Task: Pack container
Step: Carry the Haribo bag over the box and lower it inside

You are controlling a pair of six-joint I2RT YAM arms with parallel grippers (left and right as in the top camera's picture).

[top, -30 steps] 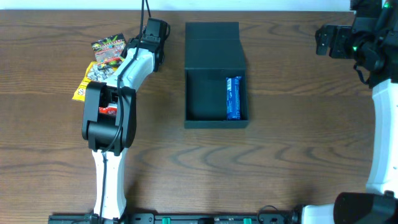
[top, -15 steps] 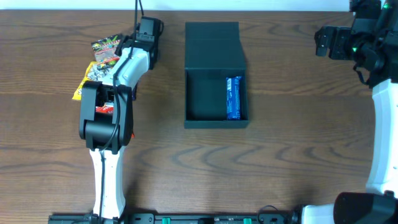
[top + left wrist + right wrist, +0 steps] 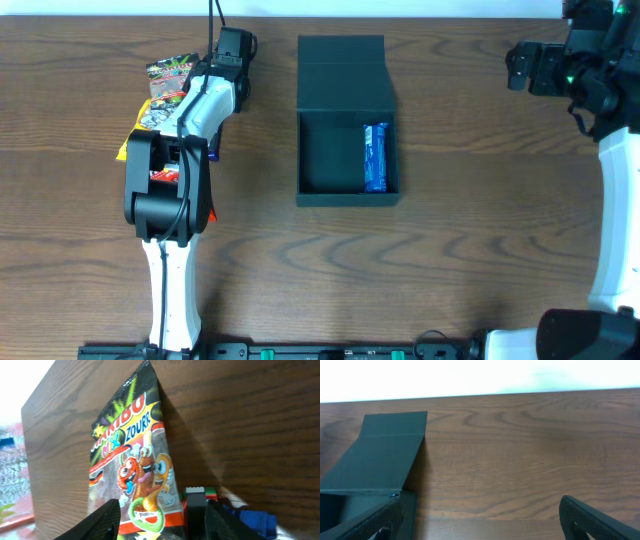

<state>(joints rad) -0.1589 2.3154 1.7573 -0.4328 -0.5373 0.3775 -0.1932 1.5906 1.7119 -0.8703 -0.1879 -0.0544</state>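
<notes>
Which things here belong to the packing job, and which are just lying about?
Belong to the job:
- container, lid flap open
- blue packet, already inside it
- snack packets, piled at the left
- left hand, open by those packets

Not in use:
- right hand, open, off at the far right
- table
- no stray loose items that I can make out

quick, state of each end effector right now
left end effector: open, above the Haribo packet, not gripping it
right end effector: open, empty
</notes>
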